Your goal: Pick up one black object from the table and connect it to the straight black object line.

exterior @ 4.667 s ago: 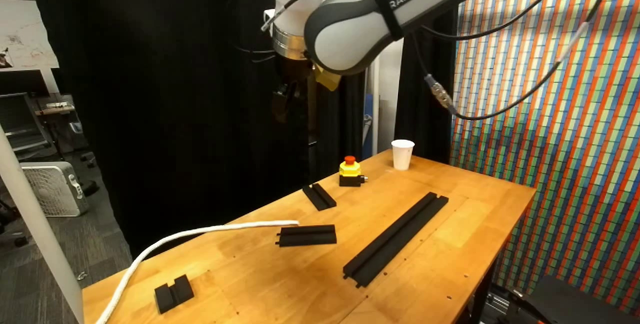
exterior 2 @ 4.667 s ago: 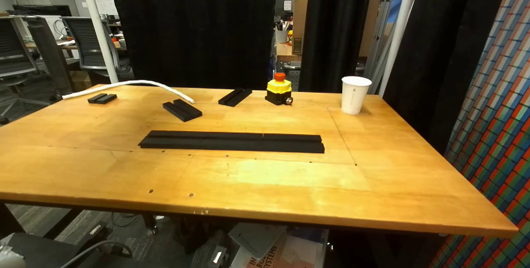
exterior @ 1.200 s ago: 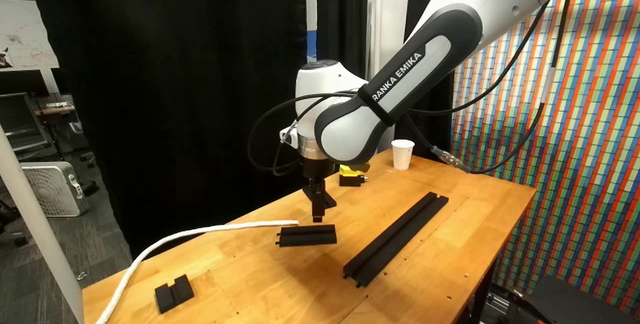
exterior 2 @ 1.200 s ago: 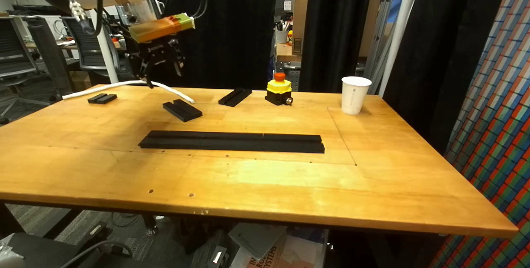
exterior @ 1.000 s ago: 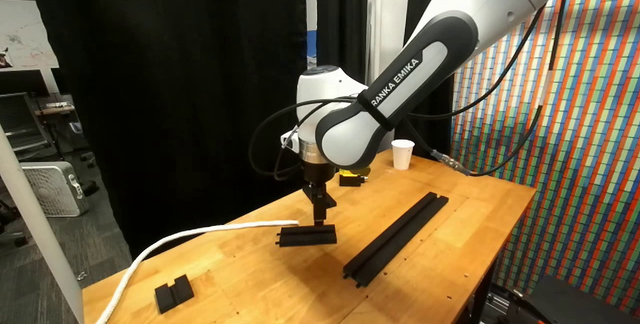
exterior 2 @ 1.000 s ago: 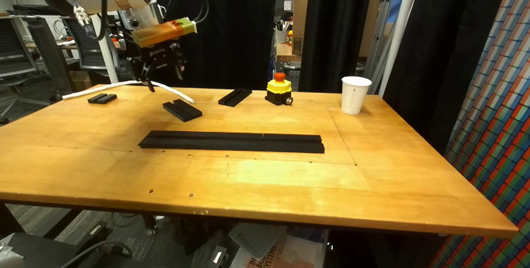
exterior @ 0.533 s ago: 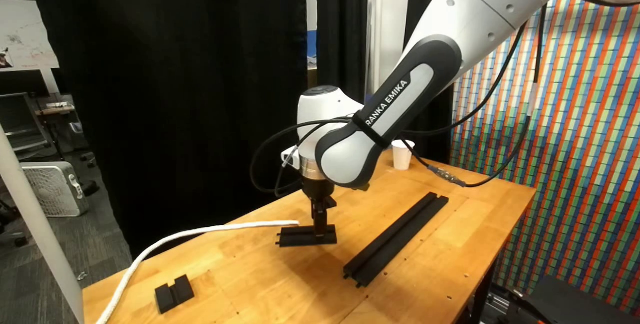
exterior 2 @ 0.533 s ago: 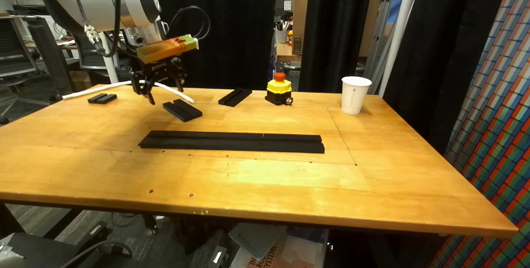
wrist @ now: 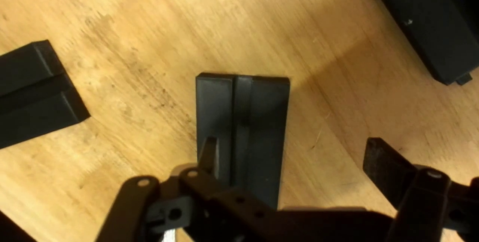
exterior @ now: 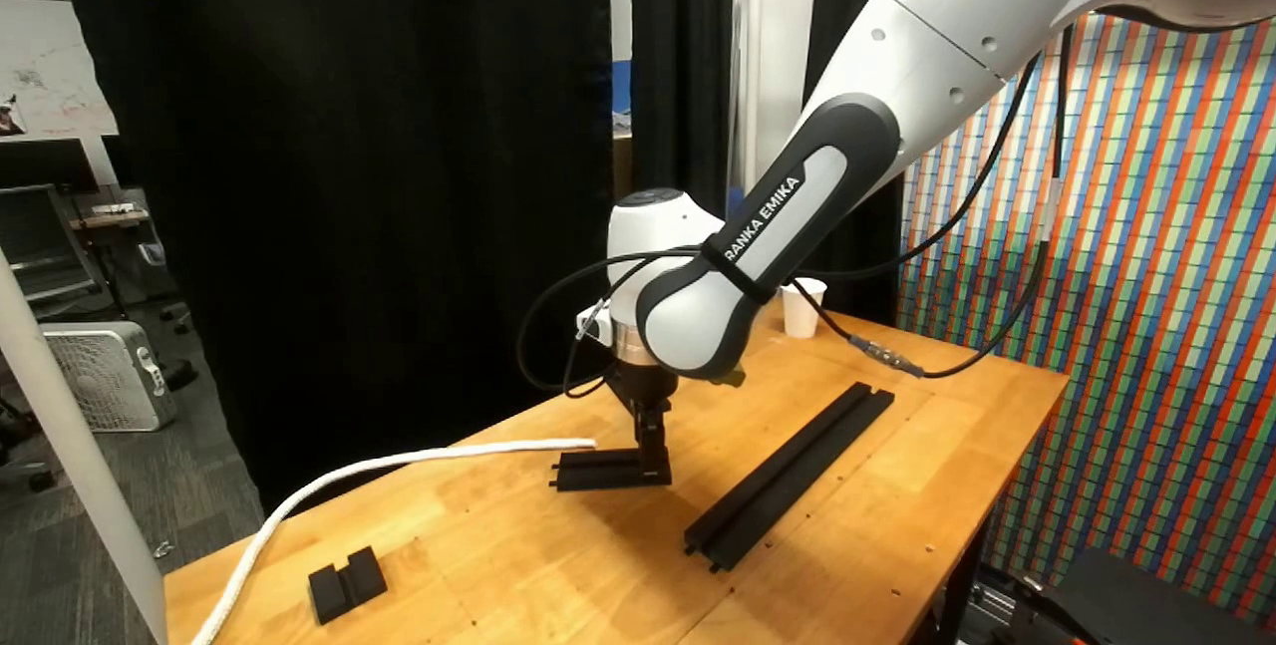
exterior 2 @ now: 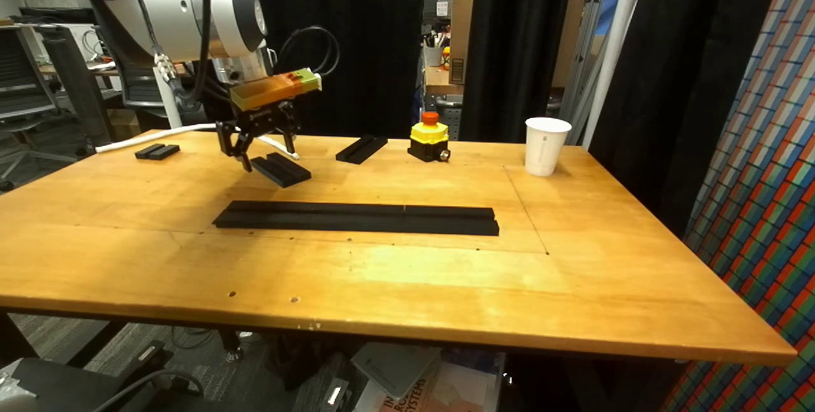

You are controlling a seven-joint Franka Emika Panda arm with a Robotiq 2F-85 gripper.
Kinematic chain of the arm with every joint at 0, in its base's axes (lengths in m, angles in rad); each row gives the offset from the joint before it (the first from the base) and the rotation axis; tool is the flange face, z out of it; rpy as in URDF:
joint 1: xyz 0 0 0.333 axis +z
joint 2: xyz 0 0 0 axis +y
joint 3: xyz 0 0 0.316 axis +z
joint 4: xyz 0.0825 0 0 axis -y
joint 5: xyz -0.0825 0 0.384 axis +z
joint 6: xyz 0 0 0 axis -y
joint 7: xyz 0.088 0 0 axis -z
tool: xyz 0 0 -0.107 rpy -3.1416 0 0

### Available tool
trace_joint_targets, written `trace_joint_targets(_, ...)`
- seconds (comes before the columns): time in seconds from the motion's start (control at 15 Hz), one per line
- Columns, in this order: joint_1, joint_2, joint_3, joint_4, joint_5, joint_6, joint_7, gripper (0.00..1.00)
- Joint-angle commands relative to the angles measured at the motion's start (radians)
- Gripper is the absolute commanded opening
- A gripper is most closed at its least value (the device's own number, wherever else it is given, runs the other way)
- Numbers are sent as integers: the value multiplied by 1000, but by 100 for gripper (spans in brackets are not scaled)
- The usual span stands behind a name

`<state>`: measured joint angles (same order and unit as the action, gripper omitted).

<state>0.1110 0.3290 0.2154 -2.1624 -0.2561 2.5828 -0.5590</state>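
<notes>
The short black bar lies below the tool, spread wide; the bench holds 2 such bars, 1 long rail, 1 block, 1 cup.

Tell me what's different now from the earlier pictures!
The gripper came down from high up toward the short grooved black bar. Its jaws stand open; nothing has been grabbed. The bar, long black rail, white rope, emergency-stop button and paper cup stayed put.
</notes>
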Motion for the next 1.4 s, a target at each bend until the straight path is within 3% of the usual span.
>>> trace_joint_targets(0.0,-26,40,11,46,36,5,-58,100)
trace_joint_targets(0.73,-44,142,18,144,43,-13,-109,100)
trace_joint_targets(1.33,-54,172,25,158,45,-15,-120,100)
